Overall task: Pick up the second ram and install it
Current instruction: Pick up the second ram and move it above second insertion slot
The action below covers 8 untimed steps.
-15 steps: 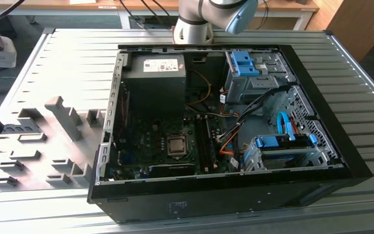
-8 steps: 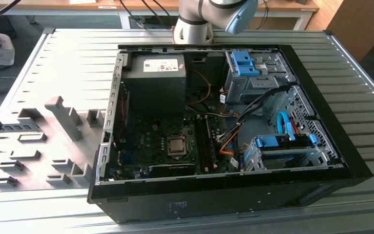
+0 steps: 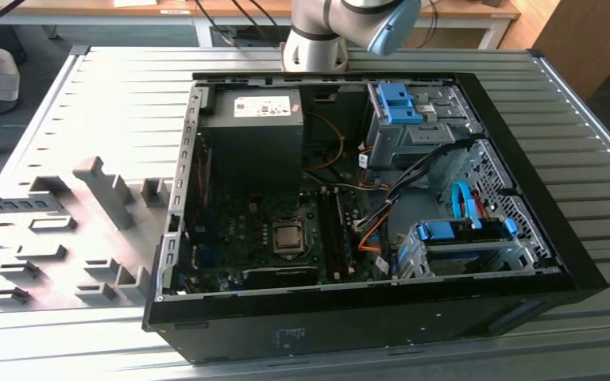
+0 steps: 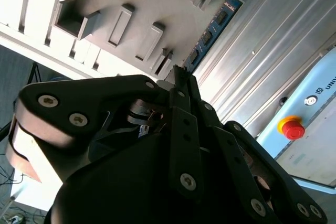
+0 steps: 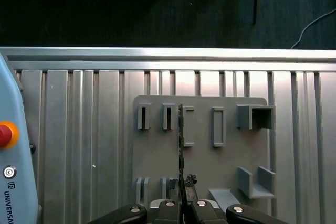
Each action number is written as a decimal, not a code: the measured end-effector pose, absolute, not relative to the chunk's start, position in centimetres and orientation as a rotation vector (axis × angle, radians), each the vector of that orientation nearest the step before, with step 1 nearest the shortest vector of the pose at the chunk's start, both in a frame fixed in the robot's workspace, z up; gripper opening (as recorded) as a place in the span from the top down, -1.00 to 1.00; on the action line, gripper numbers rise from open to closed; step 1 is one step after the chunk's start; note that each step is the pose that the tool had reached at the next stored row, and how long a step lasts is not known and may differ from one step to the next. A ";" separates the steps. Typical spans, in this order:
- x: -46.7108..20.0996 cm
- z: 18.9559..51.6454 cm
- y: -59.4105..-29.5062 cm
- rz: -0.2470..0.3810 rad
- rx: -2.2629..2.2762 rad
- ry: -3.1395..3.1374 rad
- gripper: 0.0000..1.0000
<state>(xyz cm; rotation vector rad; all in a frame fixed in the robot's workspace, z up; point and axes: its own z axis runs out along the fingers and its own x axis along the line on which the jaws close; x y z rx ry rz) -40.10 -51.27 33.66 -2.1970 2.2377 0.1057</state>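
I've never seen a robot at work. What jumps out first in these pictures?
In the exterior view, the opened computer case dominates, its circuit boards laid bare on a ribbed metal table. In both wrist views the arm's dark jaws pinch a thin blue-green memory board, the second ram, over a grey slotted holder. A red button on a pale blue box lies close by on the table.

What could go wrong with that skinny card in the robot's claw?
The gripper pinches the second ram by one end only, so the card might tilt or slip out. Inside the computer case, loose cables lie right beside the memory slots, so the card could snag on them going in.
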 end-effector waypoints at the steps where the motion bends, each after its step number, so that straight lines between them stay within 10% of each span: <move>1: -40.1 33.7 -51.3 0.106 -2.197 2.238 0.73; 8: -40.1 34.2 -51.3 0.106 -2.197 2.238 0.73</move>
